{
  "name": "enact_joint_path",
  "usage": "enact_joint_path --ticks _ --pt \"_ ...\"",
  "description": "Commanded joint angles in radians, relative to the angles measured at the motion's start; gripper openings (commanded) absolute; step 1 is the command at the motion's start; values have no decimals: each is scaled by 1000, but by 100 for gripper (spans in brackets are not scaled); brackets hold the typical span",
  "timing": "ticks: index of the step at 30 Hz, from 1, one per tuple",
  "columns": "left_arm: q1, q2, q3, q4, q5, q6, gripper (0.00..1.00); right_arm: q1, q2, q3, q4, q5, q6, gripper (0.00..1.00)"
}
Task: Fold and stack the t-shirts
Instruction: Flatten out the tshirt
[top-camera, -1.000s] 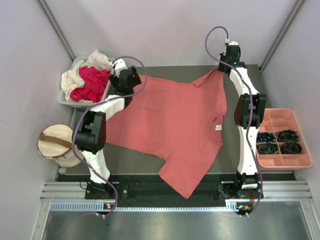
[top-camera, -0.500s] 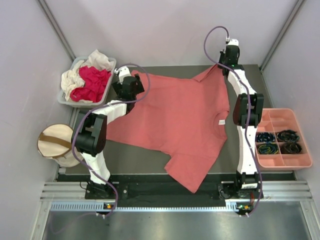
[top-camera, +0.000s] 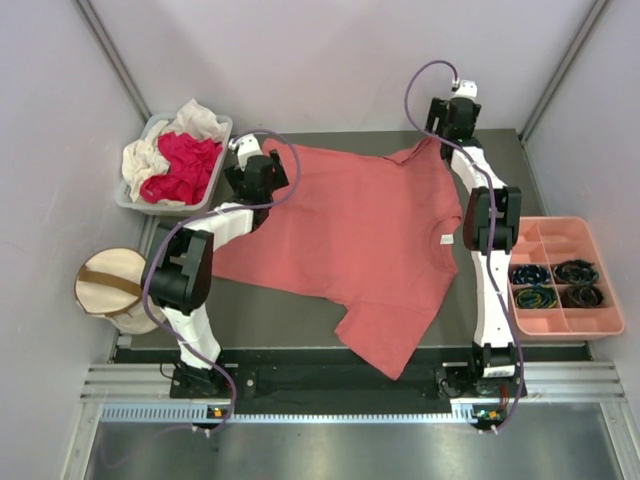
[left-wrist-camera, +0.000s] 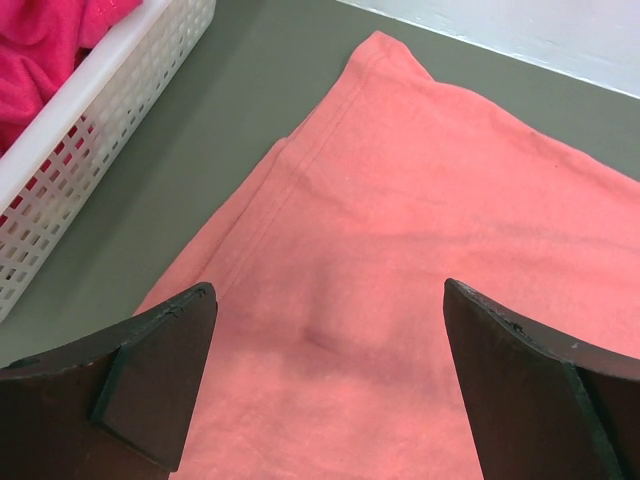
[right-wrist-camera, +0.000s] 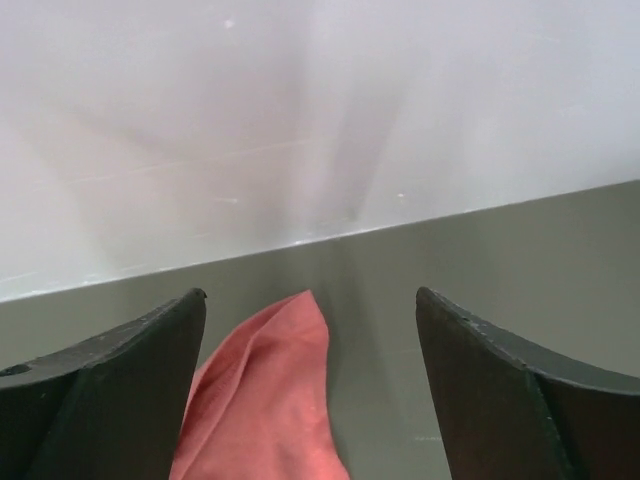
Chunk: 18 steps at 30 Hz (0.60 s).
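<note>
Top external: salmon-pink shirt lies flat for folding; left gripper (ten o'clock) and right gripper (one o'clock) gape empty.

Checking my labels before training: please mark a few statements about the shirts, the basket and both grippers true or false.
1. The pink shirt lies spread on the table. True.
2. The right gripper is clamped on the pink shirt. False: its jaws stand open and grip nothing.
3. The left gripper is open above the pink shirt. True.
4. The basket holds only a red shirt. False: a cream shirt is in it too.
</note>
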Motion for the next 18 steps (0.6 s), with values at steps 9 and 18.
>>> enact_joint_path --ticks 9,18 --pt "-42 -117 -43 46 -29 -7 99 49 -287 -179 -99 -135 54 99" --pt "-62 -190 -86 26 -35 -2 99 109 -347 -277 -244 -320 218 99"
